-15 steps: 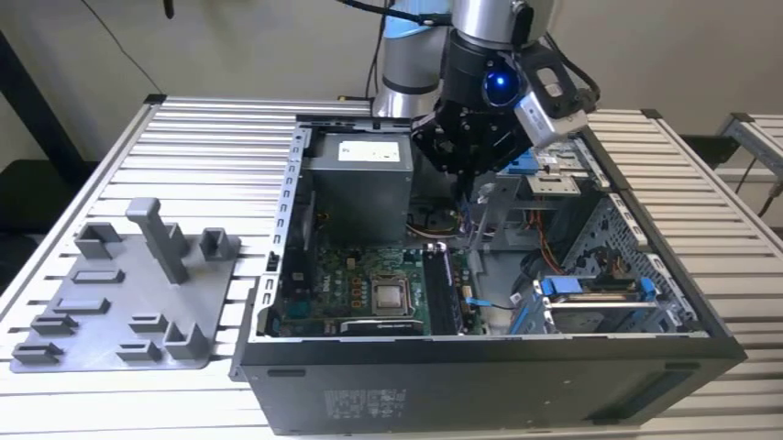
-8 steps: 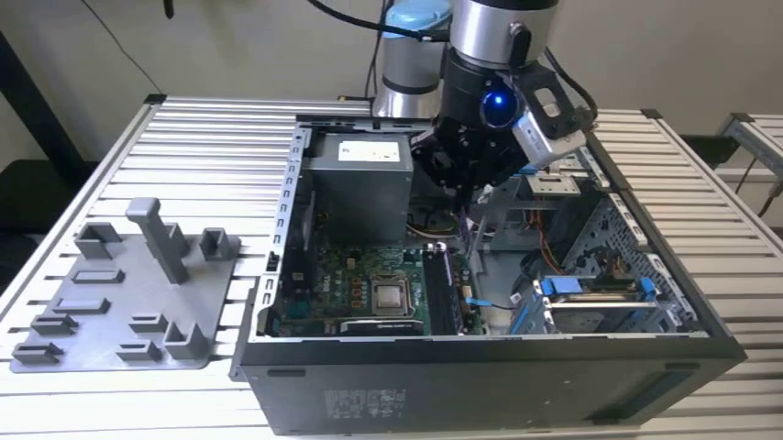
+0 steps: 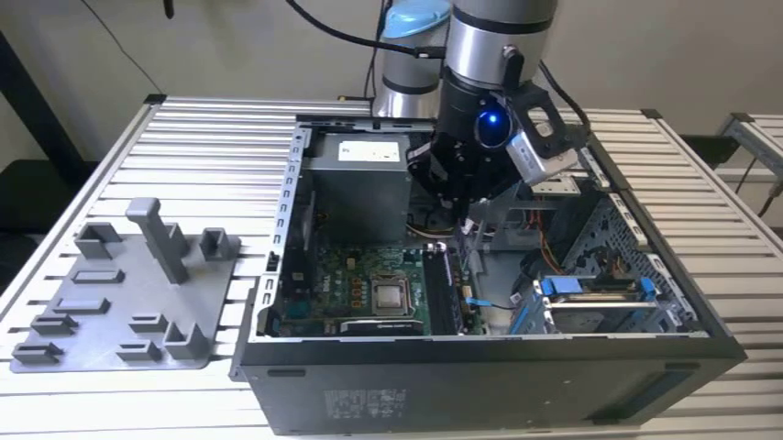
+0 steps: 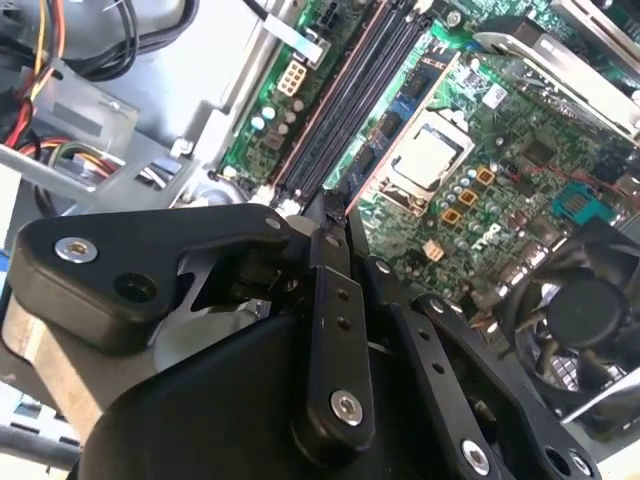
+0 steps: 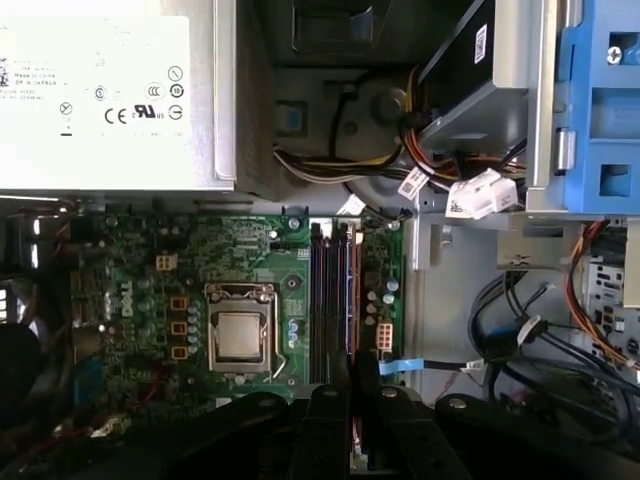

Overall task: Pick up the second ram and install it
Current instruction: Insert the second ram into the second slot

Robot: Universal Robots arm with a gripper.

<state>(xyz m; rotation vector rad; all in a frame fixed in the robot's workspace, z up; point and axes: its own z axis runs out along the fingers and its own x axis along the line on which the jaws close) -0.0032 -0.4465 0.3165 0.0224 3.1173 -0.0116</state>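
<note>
My gripper (image 3: 468, 231) reaches down into the open computer case (image 3: 367, 385), above the memory slots (image 5: 325, 300) beside the processor socket (image 5: 240, 335). Its fingers (image 4: 330, 300) are drawn together on the second ram (image 5: 352, 300), a thin dark strip seen edge-on with a brownish edge. The ram (image 4: 395, 130) runs parallel to the black slots, above them, and it is not seated. In the exterior view the ram (image 3: 445, 284) is held on edge above the motherboard. In the first wrist view the gripper (image 5: 352, 385) hides the ram's near part.
The grey holder tray (image 3: 123, 302) with upright posts lies on the slatted table at the exterior view's left. Inside the case are the power supply (image 3: 355, 183), loose cable bundles (image 5: 540, 340), a blue drive bracket (image 3: 588, 289) and a fan (image 4: 590, 310).
</note>
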